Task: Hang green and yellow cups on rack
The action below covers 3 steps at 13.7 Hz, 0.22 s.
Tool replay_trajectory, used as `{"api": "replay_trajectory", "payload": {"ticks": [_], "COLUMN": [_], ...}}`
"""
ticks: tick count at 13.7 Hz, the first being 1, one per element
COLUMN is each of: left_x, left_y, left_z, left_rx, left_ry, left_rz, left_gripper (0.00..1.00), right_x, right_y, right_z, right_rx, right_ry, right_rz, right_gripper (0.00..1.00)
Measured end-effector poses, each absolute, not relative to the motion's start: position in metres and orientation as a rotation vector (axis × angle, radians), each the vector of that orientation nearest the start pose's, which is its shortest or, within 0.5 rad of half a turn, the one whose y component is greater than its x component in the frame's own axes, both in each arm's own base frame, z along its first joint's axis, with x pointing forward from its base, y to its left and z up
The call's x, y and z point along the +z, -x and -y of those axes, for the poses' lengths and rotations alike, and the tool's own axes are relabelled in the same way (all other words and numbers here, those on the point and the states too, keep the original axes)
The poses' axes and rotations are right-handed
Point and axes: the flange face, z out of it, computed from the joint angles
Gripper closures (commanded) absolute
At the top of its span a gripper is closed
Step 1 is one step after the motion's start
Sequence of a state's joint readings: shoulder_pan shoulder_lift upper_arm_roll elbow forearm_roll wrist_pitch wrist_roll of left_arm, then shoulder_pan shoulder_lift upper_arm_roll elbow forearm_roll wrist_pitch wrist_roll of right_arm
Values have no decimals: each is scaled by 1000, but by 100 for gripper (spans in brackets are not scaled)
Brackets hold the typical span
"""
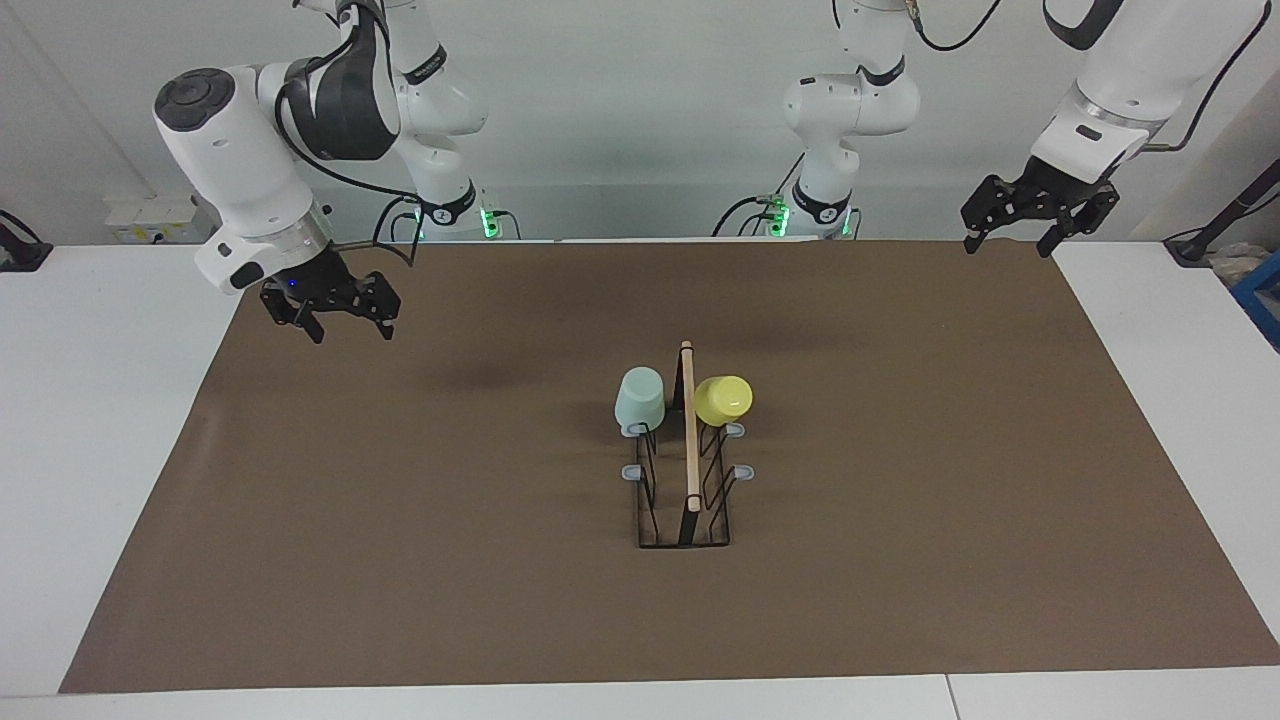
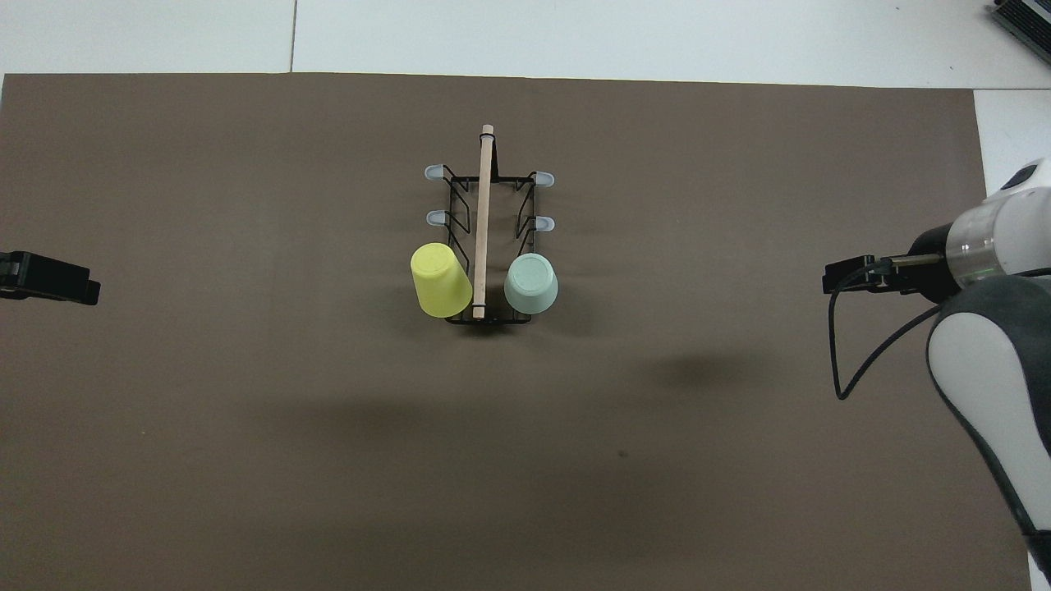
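On rack (image 1: 684,500): both cups (image 1: 640,398).

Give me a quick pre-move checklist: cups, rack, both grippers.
1. Green cup hung upside down on a rack prong at the end nearer the robots: ok.
2. Yellow cup on the prong across the rod from it, tilted: ok; how firmly it sits: cannot tell.
3. Rack flat on the brown mat, four prongs free: ok.
4. Right gripper open, holding nothing, up over the mat's edge at its own end: ok.
5. Left gripper open, holding nothing, up over the mat's corner at its own end: ok.
6. Both grippers well apart from rack and cups: ok.
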State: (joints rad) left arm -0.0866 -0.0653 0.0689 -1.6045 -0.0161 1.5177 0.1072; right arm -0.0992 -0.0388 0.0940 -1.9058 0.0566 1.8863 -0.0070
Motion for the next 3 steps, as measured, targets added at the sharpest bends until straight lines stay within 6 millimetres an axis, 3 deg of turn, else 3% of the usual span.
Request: {"api": "replay_trajectory", "payload": {"ticks": [3], "left_x": [639], "left_y": [-529], "left_z": [10], "left_rx": [33], "left_ry": [3157], "left_rz": [-199], "left_gripper": [0], "right_x": [514], "right_y": [-552], "right_z": [-4], "right_rx": [-31], "right_ry": [3128], "right_rz": [8], "right_gripper": [0]}}
